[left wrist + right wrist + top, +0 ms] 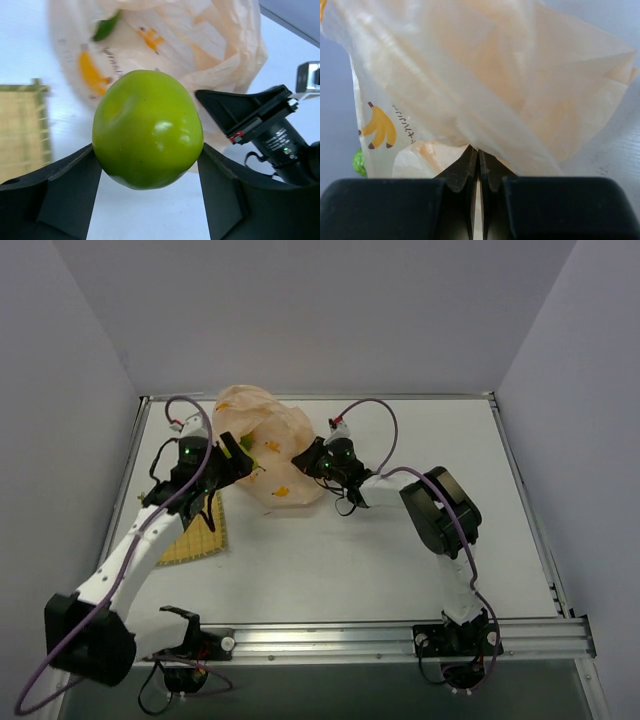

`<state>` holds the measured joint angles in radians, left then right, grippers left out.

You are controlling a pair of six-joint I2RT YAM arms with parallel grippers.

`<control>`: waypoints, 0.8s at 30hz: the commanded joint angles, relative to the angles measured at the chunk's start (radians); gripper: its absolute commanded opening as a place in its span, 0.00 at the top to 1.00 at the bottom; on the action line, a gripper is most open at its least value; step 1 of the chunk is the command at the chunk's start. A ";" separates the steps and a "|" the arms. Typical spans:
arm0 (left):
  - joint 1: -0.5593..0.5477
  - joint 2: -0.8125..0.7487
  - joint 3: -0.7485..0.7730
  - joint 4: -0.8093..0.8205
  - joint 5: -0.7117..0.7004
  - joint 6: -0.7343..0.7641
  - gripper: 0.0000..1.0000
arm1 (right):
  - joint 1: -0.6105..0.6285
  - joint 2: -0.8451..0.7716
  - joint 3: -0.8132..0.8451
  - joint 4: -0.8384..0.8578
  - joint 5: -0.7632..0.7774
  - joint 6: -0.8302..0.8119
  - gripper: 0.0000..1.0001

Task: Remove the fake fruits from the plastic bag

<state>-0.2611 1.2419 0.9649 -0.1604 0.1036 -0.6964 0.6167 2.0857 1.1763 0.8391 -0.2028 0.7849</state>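
Plastic bag (270, 430), the largest thing on the white worktop (380, 560), is seen lying crumpled at the far middle, its pale peach film printed with orange-yellow bananas. A square yellow woven mat (200, 540) is laid to its near left, partly covered by the left arm (140, 540). The right gripper (305, 456) is set against the bag's right side. In the right wrist view its fingers (462, 172) are shown clenched together on a fold of the film. The left gripper (228, 462) is placed at the bag's left side, and its fingers (65, 185) are closed around a glossy green fake fruit (147, 135), rounded like an apple and gripped across its widest part. The fruit is held off the worktop, just in front of the bag, with the mat off to the left. A darker green shape (105, 27) is glimpsed through the film; what it is cannot be told, but more is judged to be left inside.

The step in hand is judged to be carrying the grasped fruit clear and setting it down. It would be done well if the film were pinned by the right fingers while the fruit is drawn to the near left, so that the bag is not dragged along. The fruit should be lowered until it touches the mat or worktop before release, since a round glossy fruit is likely to roll.
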 commanded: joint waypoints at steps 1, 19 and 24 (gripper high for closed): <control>0.008 -0.182 -0.020 -0.214 -0.302 0.067 0.58 | 0.003 -0.062 0.040 0.002 0.025 -0.001 1.00; 0.043 -0.191 -0.224 -0.211 -0.473 0.023 0.58 | 0.014 -0.165 -0.061 0.000 0.016 -0.049 1.00; 0.059 -0.131 -0.244 -0.153 -0.479 0.012 0.48 | 0.014 -0.173 -0.070 -0.003 0.017 -0.059 1.00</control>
<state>-0.2153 1.1042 0.6884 -0.3889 -0.3393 -0.6609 0.6235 1.9747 1.1172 0.8169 -0.1909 0.7513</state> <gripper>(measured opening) 0.683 0.002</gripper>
